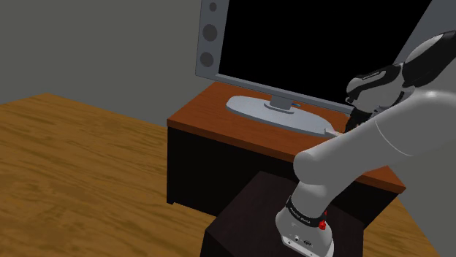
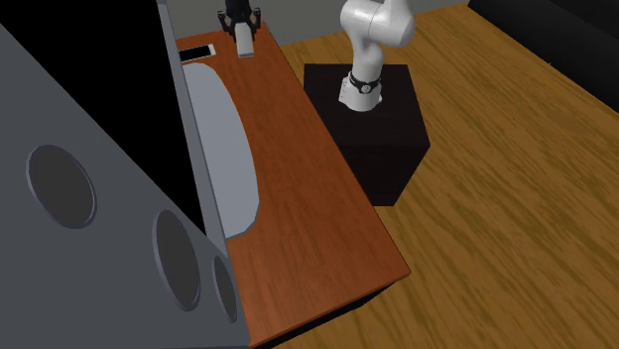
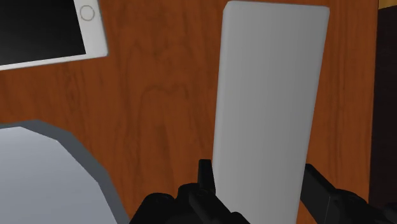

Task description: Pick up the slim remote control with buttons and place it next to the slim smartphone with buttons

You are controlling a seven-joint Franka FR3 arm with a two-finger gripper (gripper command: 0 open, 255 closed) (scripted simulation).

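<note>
The remote (image 3: 267, 95) is drawn as a plain pale grey slab with no buttons visible. My gripper (image 3: 259, 175) is shut on its near end, one black finger on each long side. In the second exterior view the remote (image 2: 245, 42) hangs from the gripper (image 2: 241, 22) over the far end of the red-brown cabinet top (image 2: 298, 188). The smartphone (image 3: 44, 32), white-edged with a black screen and a round button, lies flat on the wood a short way beside the remote; it is also the smartphone (image 2: 196, 50) close to the television's foot. In the shoulder view the gripper (image 1: 356, 109) is at the cabinet's right end.
A large grey television (image 1: 219, 44) with round speakers stands on the cabinet, its oval grey foot (image 2: 223, 149) covering much of the top. The foot's rim (image 3: 57, 172) lies close by the gripper. My black stand (image 2: 382, 129) sits on the wooden floor (image 1: 66, 168) beside the cabinet.
</note>
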